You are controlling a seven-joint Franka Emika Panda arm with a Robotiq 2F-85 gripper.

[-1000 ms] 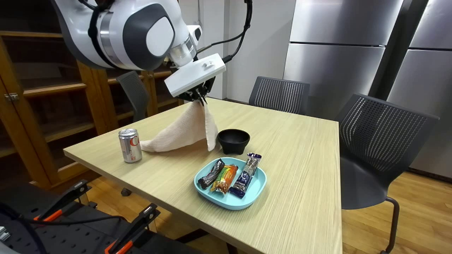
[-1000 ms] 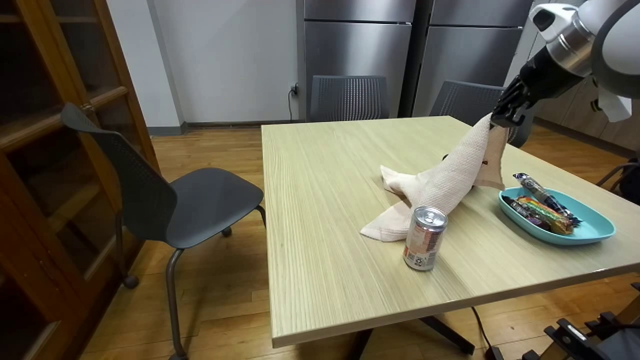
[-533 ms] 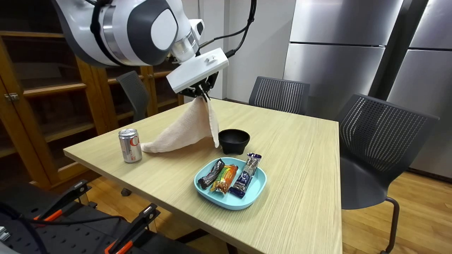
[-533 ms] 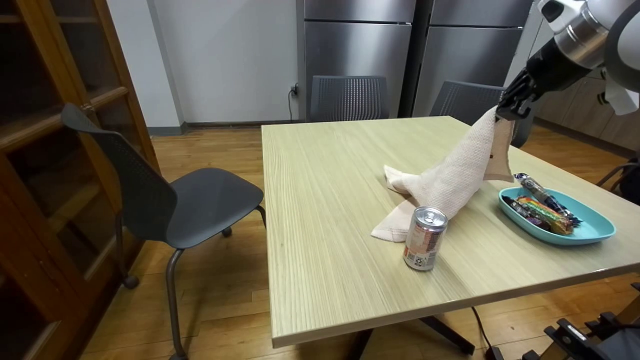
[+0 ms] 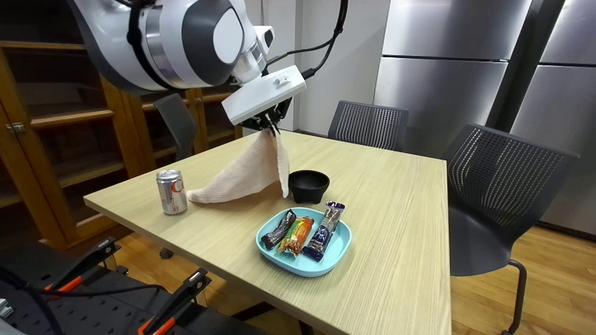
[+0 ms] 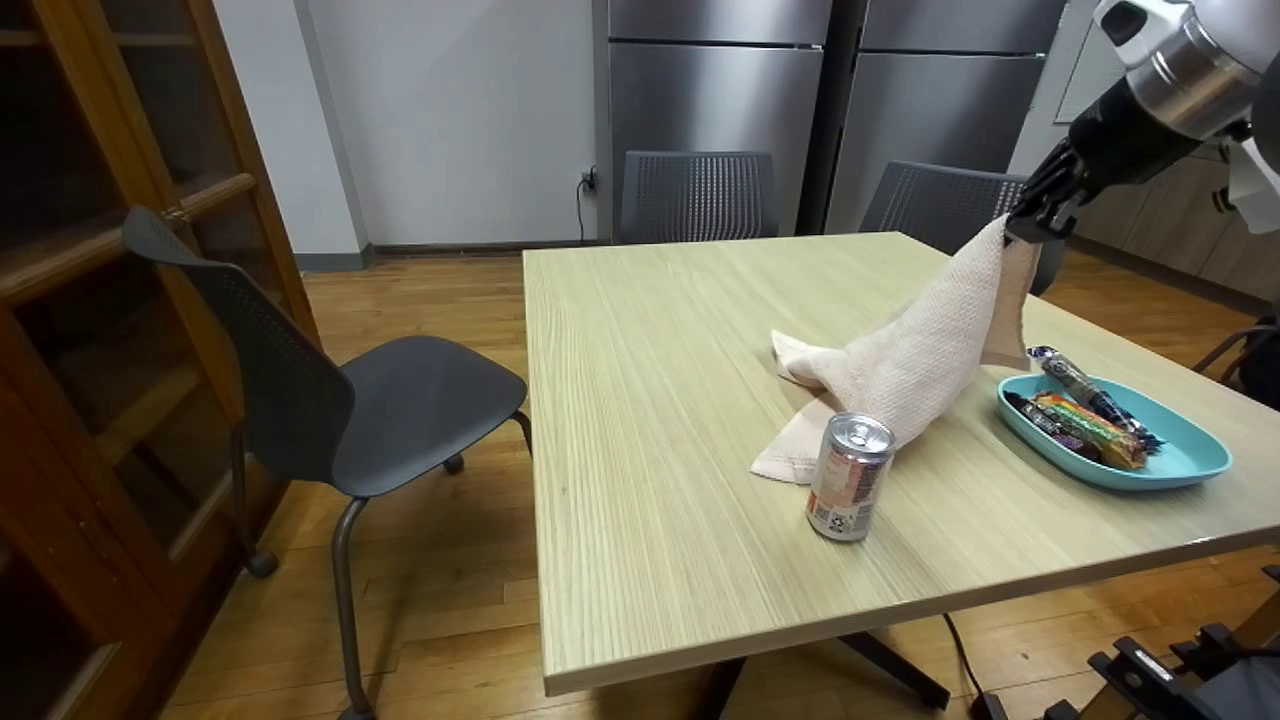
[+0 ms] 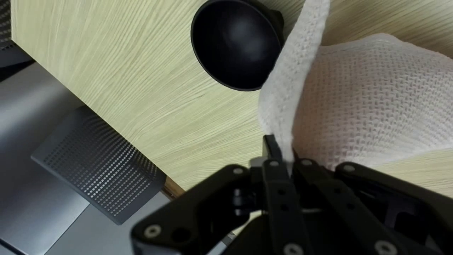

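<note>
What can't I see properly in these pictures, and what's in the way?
Black bowl: hidden behind the cloth in an exterior view.
Pinched bit of cloth: hidden inside the gripper, wrist view.
Tiny print on the can: too small in both exterior views.
Robot arm: cut off by an exterior view's right edge.

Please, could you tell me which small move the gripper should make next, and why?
Probably a slight lift straight up, with the gripper shut on the cloth. The cloth's hanging fold is close beside the black bowl; whether they touch, I cannot tell. Its far end lies on the table near the can. More height might help the fold clear the bowl.
</note>
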